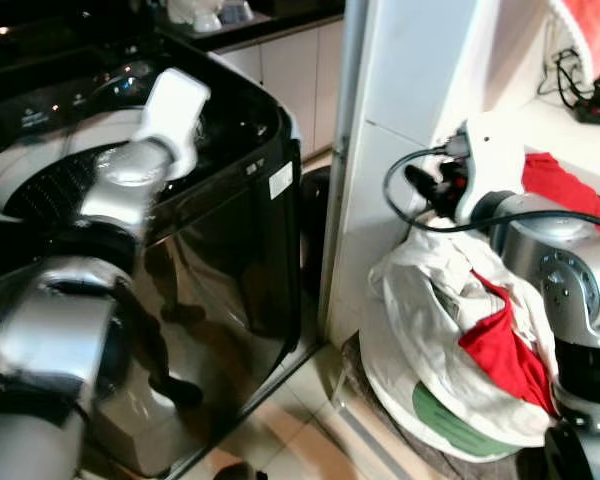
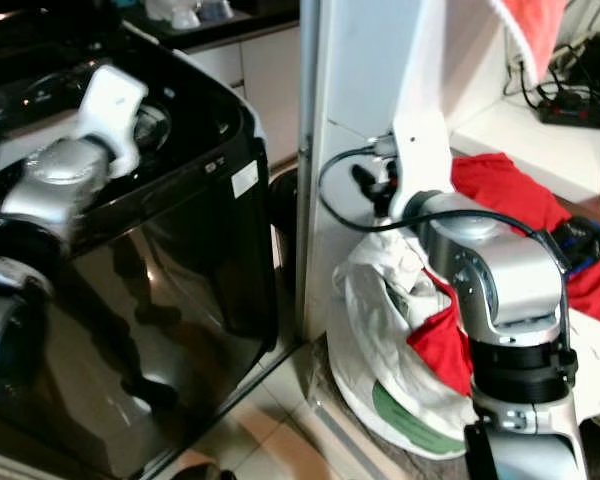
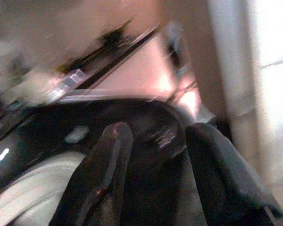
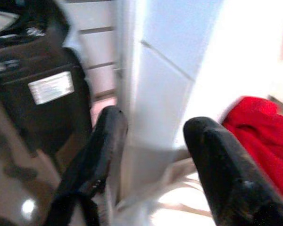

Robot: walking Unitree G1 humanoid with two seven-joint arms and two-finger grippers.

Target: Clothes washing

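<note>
A black top-loading washing machine [image 1: 230, 250] stands on the left with its lid up and the pale drum rim [image 1: 20, 170] showing. My left arm reaches over its top. The left gripper [image 3: 158, 134] hangs above the machine's far corner, open, with nothing between its fingers. On the floor to the right lies a white laundry bag [image 1: 430, 330] with red clothes [image 1: 505, 350] spilling from it. My right gripper [image 4: 155, 120] hovers above the bag next to the white pillar, open and holding nothing. Red cloth [image 4: 259, 127] lies just beyond one finger.
A white pillar [image 1: 400, 100] stands between the machine and the bag. A shelf at the back right carries cables and a power strip [image 1: 590, 100]. White cabinets [image 1: 290, 70] stand behind the machine. Tiled floor [image 1: 300, 430] runs between machine and bag.
</note>
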